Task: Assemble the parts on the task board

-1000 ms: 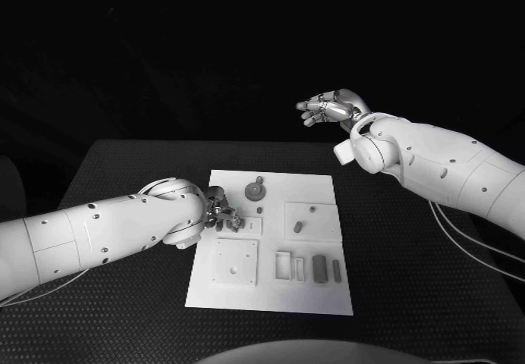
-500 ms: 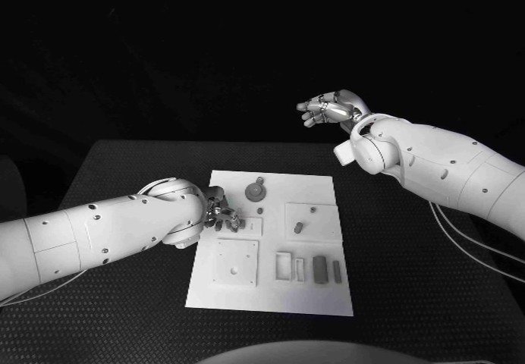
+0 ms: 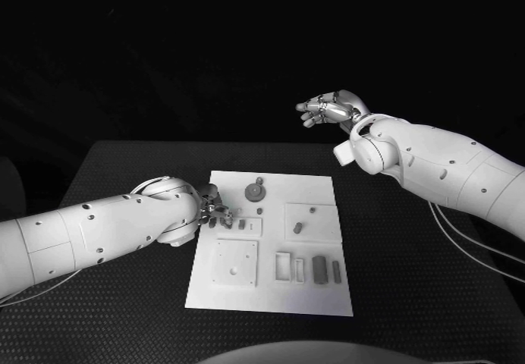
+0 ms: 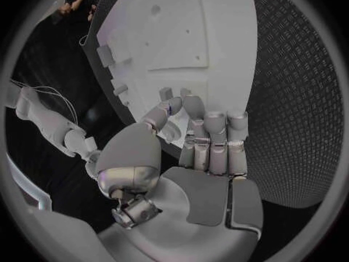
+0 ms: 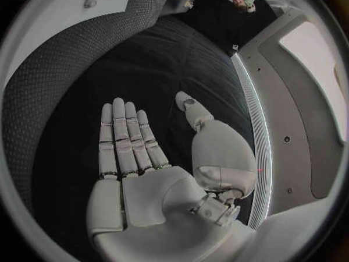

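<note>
small stiff grey plastic parts (image 3: 319, 268) at five o'clock on the flat white task board (image 3: 274, 296): light, pinch their sides; left hand (image 3: 217, 213) curled, contents unclear, right hand (image 3: 331, 108) spread empty

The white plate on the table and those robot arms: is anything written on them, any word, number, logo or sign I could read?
None: no readable text.
Task board: blank white, recesses and small grey parts, no lettering.
Left hand and right hand: bare metal, arms carry dots and holes, not characters.
</note>
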Motion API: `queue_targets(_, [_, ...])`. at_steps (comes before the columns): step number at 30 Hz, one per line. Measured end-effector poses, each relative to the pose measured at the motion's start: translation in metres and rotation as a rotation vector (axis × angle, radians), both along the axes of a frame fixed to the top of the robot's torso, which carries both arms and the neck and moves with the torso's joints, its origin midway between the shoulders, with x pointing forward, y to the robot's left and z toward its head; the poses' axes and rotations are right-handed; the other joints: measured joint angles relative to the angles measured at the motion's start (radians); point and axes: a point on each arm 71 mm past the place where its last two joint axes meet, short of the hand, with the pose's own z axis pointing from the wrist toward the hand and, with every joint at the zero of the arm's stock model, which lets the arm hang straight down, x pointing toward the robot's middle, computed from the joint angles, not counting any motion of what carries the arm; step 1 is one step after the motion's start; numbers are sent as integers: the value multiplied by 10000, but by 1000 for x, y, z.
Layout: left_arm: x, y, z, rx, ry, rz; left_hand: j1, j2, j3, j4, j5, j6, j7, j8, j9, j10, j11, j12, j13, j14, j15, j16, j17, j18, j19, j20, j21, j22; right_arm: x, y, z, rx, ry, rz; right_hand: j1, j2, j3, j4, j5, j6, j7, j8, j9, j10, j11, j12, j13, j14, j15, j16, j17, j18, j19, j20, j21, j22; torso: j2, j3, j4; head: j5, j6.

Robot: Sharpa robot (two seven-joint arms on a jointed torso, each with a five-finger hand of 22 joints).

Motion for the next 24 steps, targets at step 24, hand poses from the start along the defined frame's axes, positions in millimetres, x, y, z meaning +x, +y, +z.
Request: queue_targets(24, [2,1,0,231,-217,-30,39,-39,6,10,196,5,-4,178,17,0,0,231,85,1,-1,224,7,82,0,1,111,-2,0,0,0,-3,5,-1,0,0,-29,29,0,0,0,0,-8,0,0,0,-7,0,0,0,0,0,0,0,-40,9,0,10,5,-13,-40])
